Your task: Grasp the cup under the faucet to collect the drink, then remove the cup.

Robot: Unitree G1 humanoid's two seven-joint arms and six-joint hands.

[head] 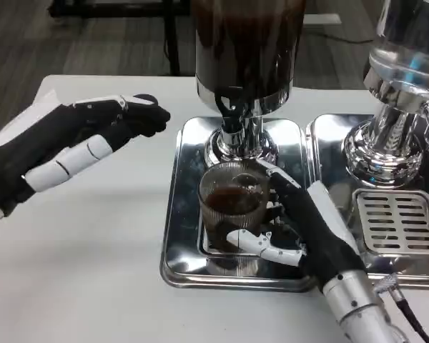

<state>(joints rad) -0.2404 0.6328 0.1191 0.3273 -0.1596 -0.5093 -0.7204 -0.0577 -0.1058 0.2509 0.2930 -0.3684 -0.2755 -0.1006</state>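
Observation:
A clear ribbed glass cup (231,207) stands on the steel drip tray (180,236) under the faucet (234,118) of the dark drink dispenser (247,46). Dark liquid fills part of the cup. My right hand (300,221) wraps around the cup from its right side, thumb in front at the base and a finger along the far rim. My left hand (71,146) hovers above the table to the left of the dispenser, fingers stretched toward the faucet and holding nothing.
A second dispenser (397,107) with a chrome base stands on its own tray with a slotted grate (397,221) at the right. Bare white table (79,271) lies at the left and front. The table's far edge borders a dark floor.

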